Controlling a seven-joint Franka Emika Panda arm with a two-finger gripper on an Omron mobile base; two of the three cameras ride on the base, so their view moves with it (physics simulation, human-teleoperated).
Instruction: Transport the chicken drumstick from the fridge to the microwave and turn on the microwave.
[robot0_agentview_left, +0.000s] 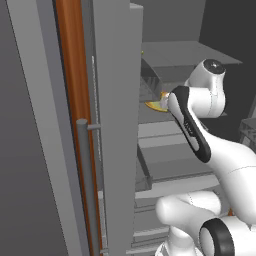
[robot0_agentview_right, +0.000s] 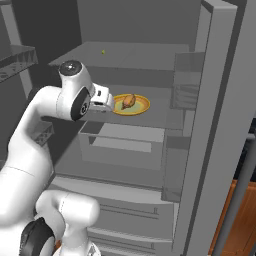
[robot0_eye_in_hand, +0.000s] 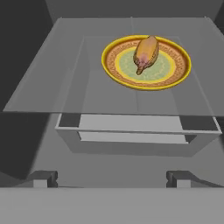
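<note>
Gripper (robot0_eye_in_hand: 109, 178) spread, empty, short of shelf | chicken drumstick (robot0_eye_in_hand: 145, 54) lies on yellow plate (robot0_eye_in_hand: 118, 72), fridge (robot0_agentview_right: 200, 150) open | risk: low approach clips shelf edge, or fingers nudge plate.

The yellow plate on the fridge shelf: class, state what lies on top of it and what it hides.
On the yellow plate lies the chicken drumstick, alone, near the plate's middle. The patterned plate surface directly beneath the drumstick is covered. The open gripper hangs short of the shelf.

One chicken drumstick (robot0_eye_in_hand: 145, 53), one yellow plate (robot0_eye_in_hand: 114, 70), one open fridge (robot0_agentview_right: 210, 125).
</note>
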